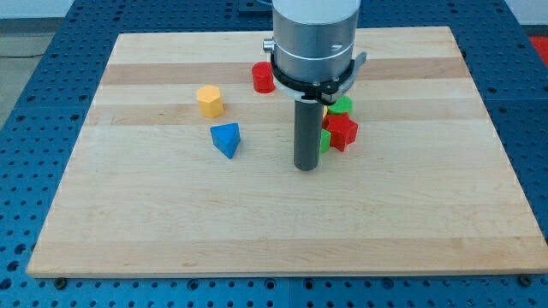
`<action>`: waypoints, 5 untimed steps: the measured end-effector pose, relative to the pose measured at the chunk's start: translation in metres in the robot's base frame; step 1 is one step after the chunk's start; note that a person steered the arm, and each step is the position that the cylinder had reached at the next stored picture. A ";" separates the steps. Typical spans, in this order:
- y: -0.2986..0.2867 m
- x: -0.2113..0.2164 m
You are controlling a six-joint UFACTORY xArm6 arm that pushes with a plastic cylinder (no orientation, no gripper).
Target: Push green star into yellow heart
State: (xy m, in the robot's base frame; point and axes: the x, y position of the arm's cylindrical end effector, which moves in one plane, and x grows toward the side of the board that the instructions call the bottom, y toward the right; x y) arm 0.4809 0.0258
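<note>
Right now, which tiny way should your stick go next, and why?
Probably a small slide toward the view's left. My tip sits right beside a tight clump: a red block, a green block above it, and a green sliver. The rod hides their shapes, so I'd back off first.

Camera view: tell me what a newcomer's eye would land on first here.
The big metal arm coming down from the view's top dominates, its dark rod ending at my tip near the board's middle. Just to the tip's right, partly hidden behind the rod, sits a tight cluster: a red block with green pieces beside it. To the left lie a blue triangular block, a yellow block and a red cylinder.
</note>
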 end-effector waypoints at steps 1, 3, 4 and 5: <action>0.000 -0.001; 0.000 -0.003; -0.003 -0.002; -0.037 0.005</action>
